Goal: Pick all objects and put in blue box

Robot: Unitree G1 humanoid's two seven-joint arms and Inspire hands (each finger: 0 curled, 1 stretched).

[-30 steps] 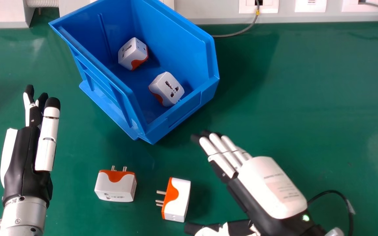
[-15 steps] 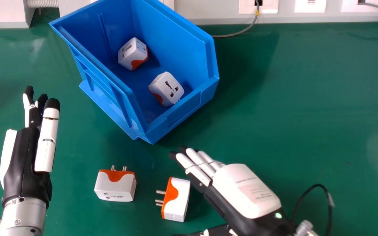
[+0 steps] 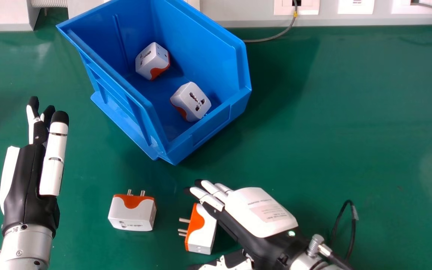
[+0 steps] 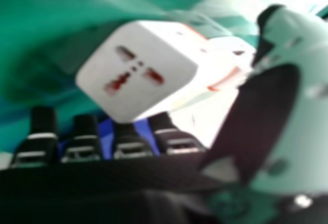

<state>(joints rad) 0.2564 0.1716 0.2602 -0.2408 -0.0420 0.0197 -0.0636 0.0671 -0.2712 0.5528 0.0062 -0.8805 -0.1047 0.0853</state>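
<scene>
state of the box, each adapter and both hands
Blue box, open-topped, holding two adapters
Far boxed adapter, inside, unheld
Near boxed adapter, inside, unheld
Left loose adapter, on table, prongs away
Right loose adapter, on table, prongs leftward
Left hand, open, empty
Right hand, open, by right adapter

A box (image 3: 120, 95) stands on a desk (image 3: 332, 112). Inside the box, one adapter (image 3: 152, 61) lies toward the back left, another adapter (image 3: 190, 102) toward the front right. Before the box, a third adapter (image 3: 131, 212) lies left of a fourth adapter (image 3: 201, 238). Right of the box lies a cable (image 3: 272, 37).
</scene>
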